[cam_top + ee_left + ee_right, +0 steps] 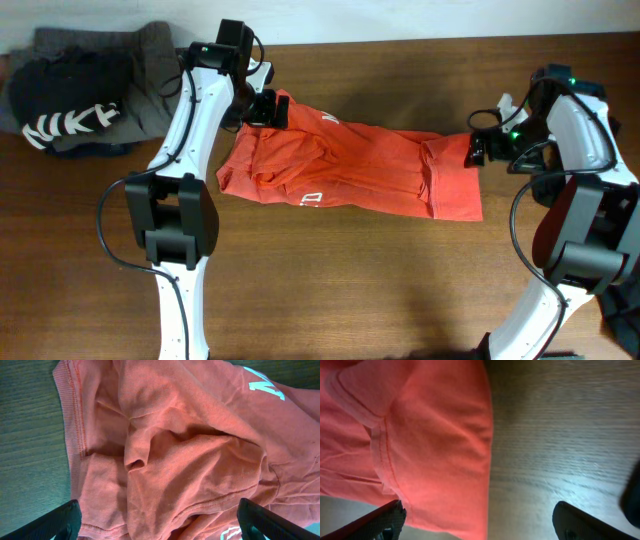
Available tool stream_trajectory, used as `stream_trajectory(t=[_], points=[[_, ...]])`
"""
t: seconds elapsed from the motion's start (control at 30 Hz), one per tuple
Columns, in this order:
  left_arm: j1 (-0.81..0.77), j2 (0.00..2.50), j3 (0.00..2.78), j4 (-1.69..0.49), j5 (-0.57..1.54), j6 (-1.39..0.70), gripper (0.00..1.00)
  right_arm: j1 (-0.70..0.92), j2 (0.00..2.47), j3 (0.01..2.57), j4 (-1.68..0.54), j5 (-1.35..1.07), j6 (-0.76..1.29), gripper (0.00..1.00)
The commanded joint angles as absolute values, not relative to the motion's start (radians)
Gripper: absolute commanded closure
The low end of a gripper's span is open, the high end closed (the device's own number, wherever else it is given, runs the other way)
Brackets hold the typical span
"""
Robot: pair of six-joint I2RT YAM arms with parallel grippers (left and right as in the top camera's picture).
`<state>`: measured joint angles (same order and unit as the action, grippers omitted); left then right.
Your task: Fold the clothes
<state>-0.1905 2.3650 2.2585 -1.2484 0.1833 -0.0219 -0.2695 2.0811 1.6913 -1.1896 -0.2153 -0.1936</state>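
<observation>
R gripper (480, 521): jaws spread wide, nothing pinched. It sits over the right-hand edge of the red-orange shirt (350, 170), w/ half cloth, half bare table (350, 290) under it. L gripper (162, 522): also spread wide & empty, above bunched folds at the shirt's far-left corner; contact w/ cloth can't tell. Shirt lies rumpled across table centre, btwn both arms. Far-left corner: heap of dark garments (80, 95), apart from shirt.

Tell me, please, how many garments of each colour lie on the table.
Red-orange shirt: 1
Black garment with white lettering: 1
Grey garment: 1
Total: 3
</observation>
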Motion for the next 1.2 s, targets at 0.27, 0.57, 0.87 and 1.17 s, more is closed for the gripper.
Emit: stream_trajectory(t=[0.27,0.57,0.87,1.17], points=[[-0.188,2.341,2.273,-1.25,0.195,-0.007,0.01,-0.271,2.084,1.523,-1.031,-0.33,-0.258,0.01],[-0.188,2.341,2.273,-1.25,0.195,-0.007,0.01,-0.269,2.085,1.466,-0.971,-0.472,-0.258,0.01],[-0.188,2.341,2.273,-1.25,0.194,-0.007,0.01,-0.268,2.085,1.411,-0.925,-0.51,-0.255,0.01],[-0.188,2.341,2.273,-1.253,0.195,-0.007,0.01,-0.268,2.085,1.381,-0.904,-0.577,-0.254,0.15]])
